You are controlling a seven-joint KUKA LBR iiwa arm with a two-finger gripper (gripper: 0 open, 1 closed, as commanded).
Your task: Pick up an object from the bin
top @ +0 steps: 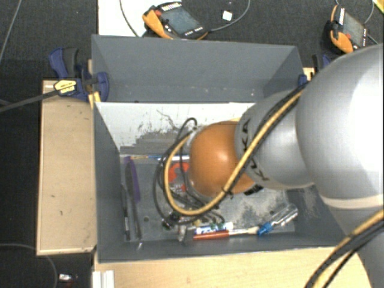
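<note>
The grey arm (336, 131) comes in from the right and is bent down into the grey metal bin (192, 65), so that it covers a big part of the bin's floor. At its wrist sits a round orange cover (216, 158), and a yellow and black cable (180, 204) runs along the arm and makes a loop under this cover. The gripper (173, 222) is low in the bin, left of the middle and close to the near wall; I see just a small dark part of it below the cable loop, and I cannot tell if it is released or clenched, or if it has something in it. The nearest thing is a red and white marker (213, 233), which lies flat along the near wall, its left end just beside the gripper. To the right of the marker, in the same line, lies a small thing with a blue end (264, 228), and behind that a silver metal piece (285, 215), tilted. An orange-red thing (177, 173) shows partly under the cover; what it is I cannot say. Near the left wall a purple pen (133, 182) and a dark grey pen (126, 212) lie lengthwise, well apart from the gripper
</note>
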